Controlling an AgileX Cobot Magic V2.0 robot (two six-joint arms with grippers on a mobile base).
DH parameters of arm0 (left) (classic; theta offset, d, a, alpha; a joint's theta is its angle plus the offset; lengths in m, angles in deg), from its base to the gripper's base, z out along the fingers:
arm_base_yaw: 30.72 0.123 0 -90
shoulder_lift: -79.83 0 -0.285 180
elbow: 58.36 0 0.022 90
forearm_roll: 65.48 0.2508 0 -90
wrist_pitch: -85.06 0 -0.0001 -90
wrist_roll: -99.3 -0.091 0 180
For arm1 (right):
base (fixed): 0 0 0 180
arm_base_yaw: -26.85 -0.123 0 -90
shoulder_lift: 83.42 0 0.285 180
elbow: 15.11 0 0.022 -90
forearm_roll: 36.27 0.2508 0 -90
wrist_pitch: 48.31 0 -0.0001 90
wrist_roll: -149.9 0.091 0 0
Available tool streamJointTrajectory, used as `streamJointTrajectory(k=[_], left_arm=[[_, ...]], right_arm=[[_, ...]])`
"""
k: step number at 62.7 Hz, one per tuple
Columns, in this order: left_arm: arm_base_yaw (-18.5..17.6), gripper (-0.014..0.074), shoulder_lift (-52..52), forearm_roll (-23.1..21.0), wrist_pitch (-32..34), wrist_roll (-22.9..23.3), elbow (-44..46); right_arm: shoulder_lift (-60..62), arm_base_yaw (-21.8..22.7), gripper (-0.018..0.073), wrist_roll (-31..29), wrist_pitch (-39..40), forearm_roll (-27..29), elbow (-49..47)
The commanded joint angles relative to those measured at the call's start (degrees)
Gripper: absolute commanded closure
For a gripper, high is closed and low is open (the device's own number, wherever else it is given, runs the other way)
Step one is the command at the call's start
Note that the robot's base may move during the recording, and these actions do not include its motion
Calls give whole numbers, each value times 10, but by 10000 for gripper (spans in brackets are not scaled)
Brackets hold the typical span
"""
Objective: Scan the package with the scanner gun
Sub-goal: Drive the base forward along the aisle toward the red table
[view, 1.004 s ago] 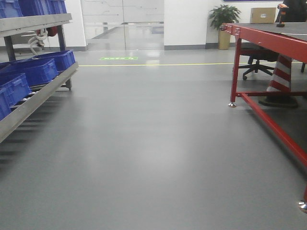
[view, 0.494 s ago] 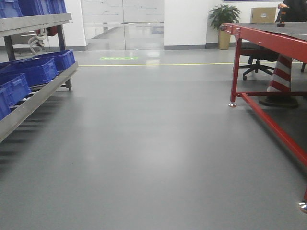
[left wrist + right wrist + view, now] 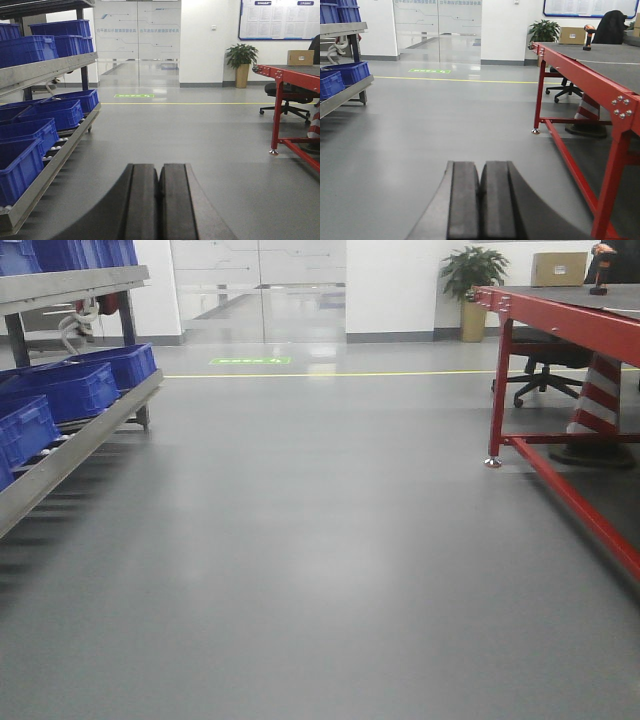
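The package (image 3: pixel 558 268), a brown cardboard box, stands far off at the back of the red table (image 3: pixel 560 320); it also shows in the left wrist view (image 3: pixel 300 57) and the right wrist view (image 3: pixel 572 35). The scanner gun (image 3: pixel 601 265), with an orange head and black handle, stands upright on the table to the right of the box, and also shows in the right wrist view (image 3: pixel 589 36). My left gripper (image 3: pixel 159 167) is shut and empty, over the grey floor. My right gripper (image 3: pixel 480 165) is shut and empty, also over the floor, left of the table.
A metal rack (image 3: pixel 75 430) with several blue bins (image 3: pixel 80 385) runs along the left. Under and behind the table are a striped traffic cone (image 3: pixel 600 400) and an office chair (image 3: pixel 545 365). A potted plant (image 3: pixel 473 285) stands by the back wall. A dark jacket (image 3: pixel 611 27) sits behind the table.
The whole front view has shifted: the red table, box, scanner and plant now sit slightly further right in the frame. The box and scanner themselves have not moved on the table.
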Motion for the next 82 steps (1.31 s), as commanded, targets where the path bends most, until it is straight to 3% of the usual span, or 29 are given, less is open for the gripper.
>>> streamJointTrajectory(k=[1, 82], left_arm=[[1, 707, -2, -2, 8, -1, 2], [1, 707, -2, -2, 8, -1, 2]], right_arm=[[2, 0, 721, -2, 16, 0, 0], [2, 0, 721, -2, 17, 0, 0]])
